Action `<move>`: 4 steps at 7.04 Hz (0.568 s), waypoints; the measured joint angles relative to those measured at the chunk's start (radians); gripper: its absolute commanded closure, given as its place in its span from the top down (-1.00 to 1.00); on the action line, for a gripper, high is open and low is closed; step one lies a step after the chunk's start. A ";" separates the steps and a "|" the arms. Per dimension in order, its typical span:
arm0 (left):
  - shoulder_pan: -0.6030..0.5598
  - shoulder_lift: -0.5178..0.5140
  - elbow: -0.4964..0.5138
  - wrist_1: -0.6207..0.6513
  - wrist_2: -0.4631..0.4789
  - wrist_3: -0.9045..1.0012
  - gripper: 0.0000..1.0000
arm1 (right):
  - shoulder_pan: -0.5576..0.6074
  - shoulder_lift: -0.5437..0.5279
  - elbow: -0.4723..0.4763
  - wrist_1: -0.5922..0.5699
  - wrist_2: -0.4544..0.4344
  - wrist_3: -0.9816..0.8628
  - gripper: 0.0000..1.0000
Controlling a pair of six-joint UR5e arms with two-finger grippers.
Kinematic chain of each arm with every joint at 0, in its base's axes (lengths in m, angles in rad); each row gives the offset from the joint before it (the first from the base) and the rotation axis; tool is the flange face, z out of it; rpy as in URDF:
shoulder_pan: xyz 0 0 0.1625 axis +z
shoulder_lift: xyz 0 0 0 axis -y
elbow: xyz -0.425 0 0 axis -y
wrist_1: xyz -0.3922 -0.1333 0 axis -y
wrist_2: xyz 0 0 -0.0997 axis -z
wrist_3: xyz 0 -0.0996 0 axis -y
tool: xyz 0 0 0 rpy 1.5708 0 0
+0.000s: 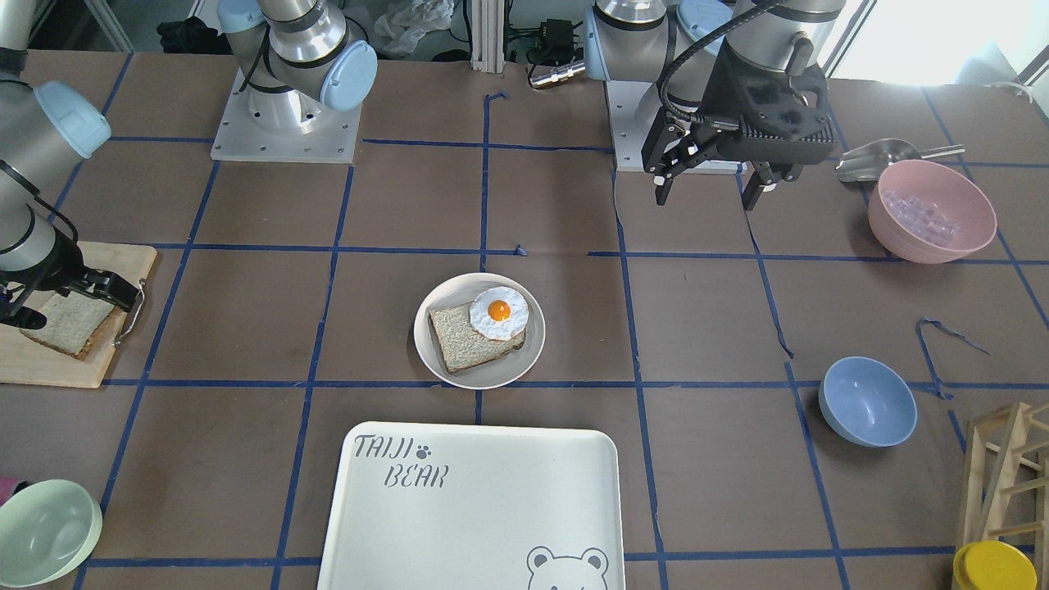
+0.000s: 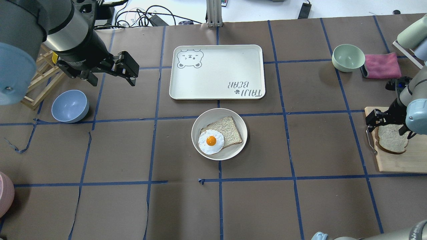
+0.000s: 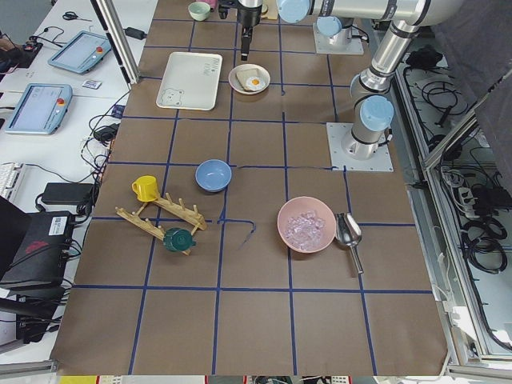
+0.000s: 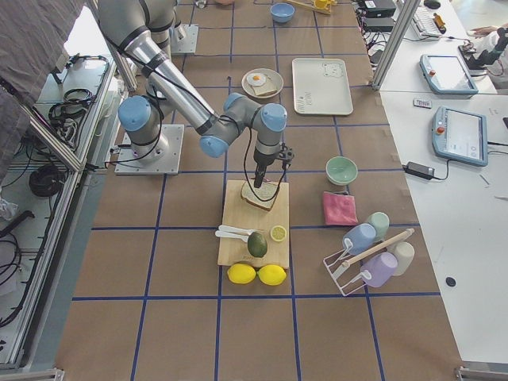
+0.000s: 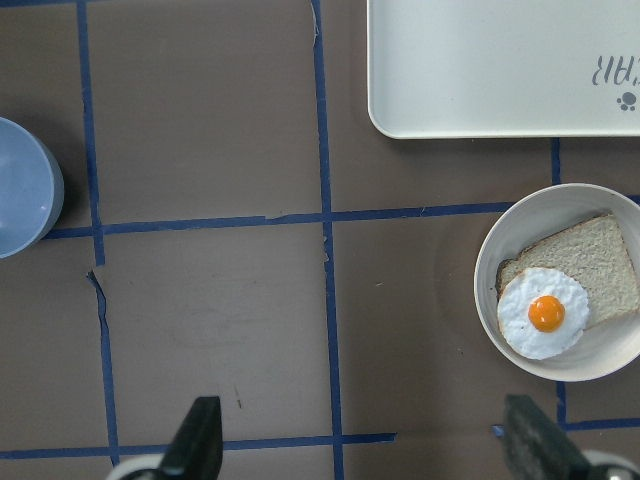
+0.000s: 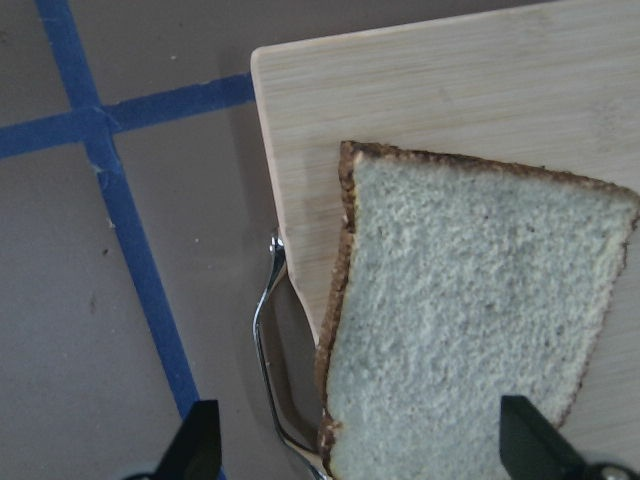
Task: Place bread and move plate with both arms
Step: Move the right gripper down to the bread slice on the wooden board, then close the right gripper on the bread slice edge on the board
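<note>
The right tool [image 6: 365,455] has its fingers [image 6: 200,440] spread wide apart and points straight down, gripping nothing. Directly beneath it, between the two fingers in the wrist view, lies the bread [image 6: 470,320], pale with a thin brown crust. Whether the fingers touch the bread cannot be told. The bread rests on a wooden board [image 6: 450,100], near the board's edge, where a thin metal handle [image 6: 265,340] loops out just beside the crust. The board sits on the brown tabletop [image 2: 116,206], which is marked with blue tape lines. Well apart from this tool, to its left, stands the plate [image 2: 200,146], carrying a squarer slice [image 2: 230,128] with a fried egg [image 2: 210,141] overlapping one corner. The left tool [image 1: 706,190] hangs above bare tabletop with its fingers also apart and nothing between them. The plate lies to that tool's right and nearer the robot. The white tray [image 2: 217,76] lies to the tool's right, on the far side of the plate. A blue bowl [image 5: 20,190] sits to the tool's left.
</note>
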 measured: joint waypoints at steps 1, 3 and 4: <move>0.000 0.000 0.000 0.000 0.000 0.000 1.00 | 0.000 0.022 0.003 -0.022 -0.003 0.000 0.76; 0.000 0.000 0.000 0.000 0.001 0.000 1.00 | 0.000 0.037 0.004 -0.036 -0.007 0.000 0.56; 0.000 0.000 0.000 0.000 0.001 0.000 1.00 | 0.000 0.039 0.004 -0.034 -0.008 0.000 0.51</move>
